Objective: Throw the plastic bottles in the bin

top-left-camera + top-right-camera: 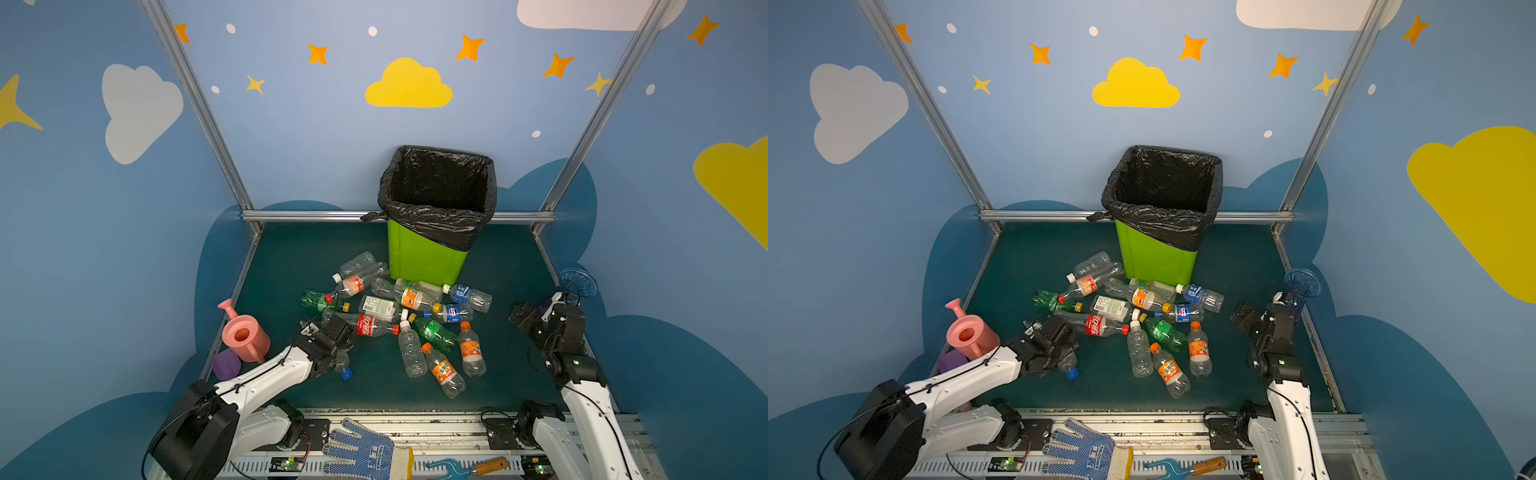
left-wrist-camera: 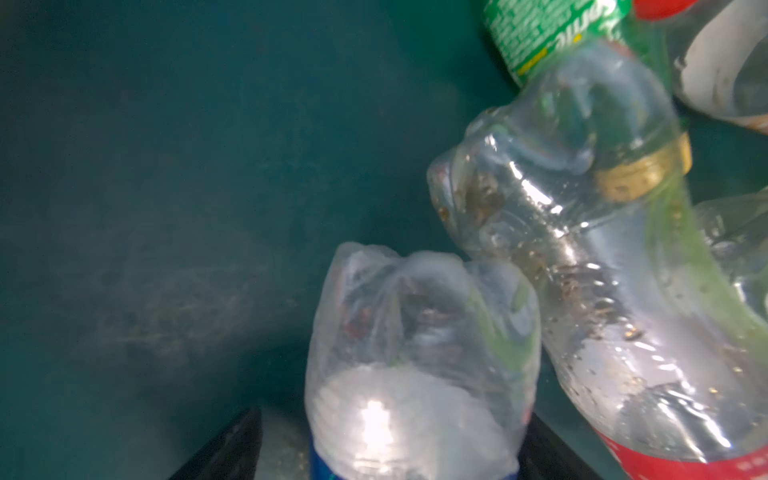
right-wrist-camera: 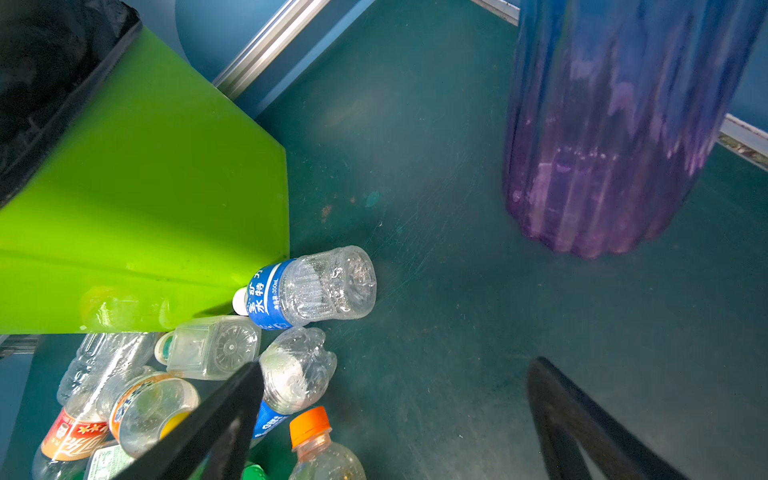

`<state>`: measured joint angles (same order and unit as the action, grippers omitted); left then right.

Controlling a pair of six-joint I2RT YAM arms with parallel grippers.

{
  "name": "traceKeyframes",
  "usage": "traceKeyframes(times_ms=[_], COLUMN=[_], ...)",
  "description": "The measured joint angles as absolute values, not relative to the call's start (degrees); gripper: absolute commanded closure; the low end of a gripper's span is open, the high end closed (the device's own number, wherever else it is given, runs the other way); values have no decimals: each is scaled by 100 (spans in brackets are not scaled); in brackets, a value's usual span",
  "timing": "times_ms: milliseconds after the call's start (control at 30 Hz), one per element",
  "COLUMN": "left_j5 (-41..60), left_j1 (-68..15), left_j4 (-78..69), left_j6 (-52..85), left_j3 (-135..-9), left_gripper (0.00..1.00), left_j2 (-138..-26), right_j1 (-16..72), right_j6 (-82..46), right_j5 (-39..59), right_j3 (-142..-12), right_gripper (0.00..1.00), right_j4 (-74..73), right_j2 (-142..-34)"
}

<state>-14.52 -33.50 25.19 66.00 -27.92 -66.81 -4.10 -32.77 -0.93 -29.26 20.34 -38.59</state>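
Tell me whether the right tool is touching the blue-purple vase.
Apart. In the right wrist view the open right tool ends short of the blue-purple vase, with bare mat showing between its fingertips and the vase.

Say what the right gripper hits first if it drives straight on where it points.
Probably the bare mat, between the blue-label bottle and the vase; depth is unclear.

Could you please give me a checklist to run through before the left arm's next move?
1. Blue-capped bottle between the fingers of the left hand: ok.
2. Left hand closed firmly on it: cannot tell.
3. Bin mouth open, nothing across it: ok.
4. Right hand open and empty: ok.
5. Right hand apart from the vase: ok.
6. All bottles off the mat: not ok, many lie there.
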Motion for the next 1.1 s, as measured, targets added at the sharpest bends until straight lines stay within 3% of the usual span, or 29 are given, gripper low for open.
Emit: traceKeyframes(times_ms=[333, 633, 767, 933, 1100], left_j5=[-1372, -1785, -2139, -2261, -1476], left_j1=[-3336, -3245, -2877, -2196, -1479], left_j4=[2488, 2936, 2980, 2189, 856], left_j6=[6383, 5808, 4901, 3745, 3472], left_j3=[-2808, -3345, -4506, -6337, -7697], left_gripper=[47, 50, 50, 51, 51], left_j2=[-6486, -5363, -4792, -4869, -5494], right_j1=[-486, -580, -716, -941, -1164], right_j6=[-3277, -3242, -3201, -3197, -3218], right_j5=[-73, -56, -54, -23, 121], right_j3=[-2891, -2888, -2904, -3030, -3098], right_gripper=[3, 3, 3, 3, 3], right_j4=[2032, 1999, 2005, 2012, 2001], right_j2=[-3854, -3857, -3854, -3774, -3527])
